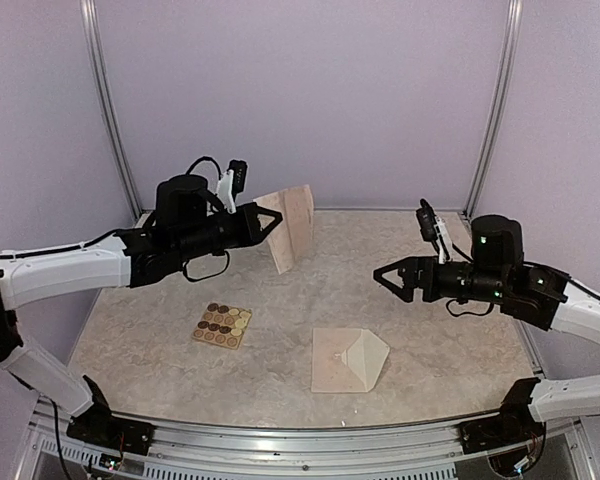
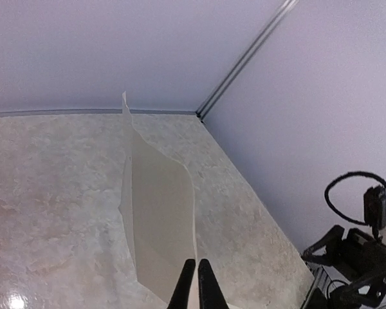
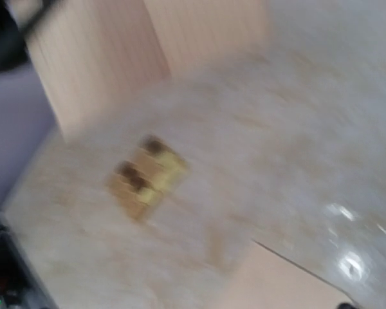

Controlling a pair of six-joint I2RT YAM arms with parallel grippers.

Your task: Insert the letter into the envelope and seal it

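My left gripper (image 1: 278,220) is shut on the letter (image 1: 292,228), a beige folded sheet held upright above the back of the table. In the left wrist view the fingertips (image 2: 188,273) pinch its near edge, and the letter (image 2: 161,212) bows open edge-on. The pinkish-beige envelope (image 1: 340,362) lies flat at the front centre, its triangular flap open and pointing right. My right gripper (image 1: 377,275) hovers above the table to the right of the envelope, looks open and holds nothing. The right wrist view is blurred and shows the envelope's corner (image 3: 289,283) and the letter (image 3: 96,64).
A yellowish sheet of round brown and gold stickers (image 1: 222,325) lies flat left of the envelope, and shows blurred in the right wrist view (image 3: 145,177). Lilac walls with metal corner posts (image 1: 492,110) close in the back and sides. A metal rail (image 1: 310,440) runs along the front edge.
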